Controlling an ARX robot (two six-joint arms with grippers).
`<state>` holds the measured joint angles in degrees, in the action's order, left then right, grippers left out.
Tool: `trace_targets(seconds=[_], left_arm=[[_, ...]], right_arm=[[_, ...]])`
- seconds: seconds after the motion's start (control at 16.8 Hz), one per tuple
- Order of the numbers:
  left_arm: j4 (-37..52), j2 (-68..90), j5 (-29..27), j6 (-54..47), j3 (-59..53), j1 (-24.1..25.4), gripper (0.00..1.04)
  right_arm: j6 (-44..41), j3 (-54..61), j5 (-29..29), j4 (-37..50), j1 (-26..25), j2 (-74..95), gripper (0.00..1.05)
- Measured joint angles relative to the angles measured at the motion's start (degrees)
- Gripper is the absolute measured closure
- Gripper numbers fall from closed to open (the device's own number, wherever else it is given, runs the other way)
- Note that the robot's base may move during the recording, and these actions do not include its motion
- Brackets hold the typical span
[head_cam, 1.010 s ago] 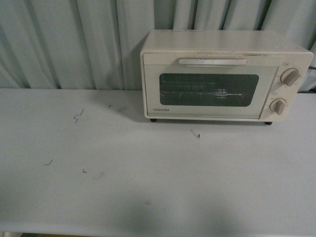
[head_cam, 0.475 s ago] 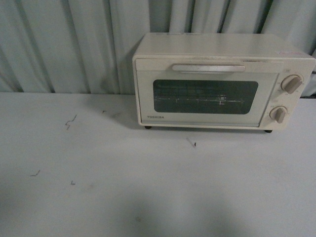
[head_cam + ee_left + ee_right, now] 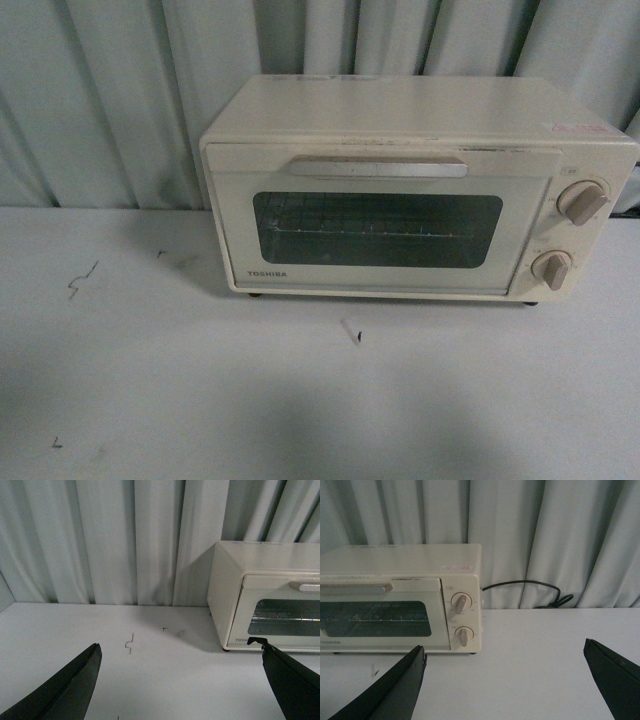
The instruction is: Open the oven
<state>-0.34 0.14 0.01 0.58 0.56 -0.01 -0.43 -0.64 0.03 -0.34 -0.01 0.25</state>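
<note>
White table (image 3: 200, 400), pleated curtain (image 3: 120, 100); cream oven (image 3: 400, 110), door (image 3: 380, 282) closed; both arms' jaws splayed.

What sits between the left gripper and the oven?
Between the left gripper and the oven: only bare white table with small dark scribbles, seen in the left wrist view.

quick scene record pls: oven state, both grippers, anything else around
oven: on table, in front of curtain
door: shut
handle: untouched
knobs: two, right of door
left gripper: open, empty, short of oven
right gripper: open, empty, short of oven
cord: on table behind oven
</note>
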Motion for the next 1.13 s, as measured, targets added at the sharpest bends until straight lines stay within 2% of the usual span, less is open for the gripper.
trace_targets(seconds=[0.89,0.95,1.13], left_arm=[[-0.1,0.0,0.0,0.1,0.0,0.0,0.07],[-6.4,3.3,2.3,3.6,2.1,-0.2,0.07],[3.8,25.0,9.8,18.0,4.2,-2.4,0.07]], right_arm=[[0.0,0.0,0.0,0.1,0.0,-0.1,0.07],[0.0,0.0,0.0,0.1,0.0,-0.1,0.07],[0.0,0.0,0.0,0.1,0.0,0.0,0.07]])
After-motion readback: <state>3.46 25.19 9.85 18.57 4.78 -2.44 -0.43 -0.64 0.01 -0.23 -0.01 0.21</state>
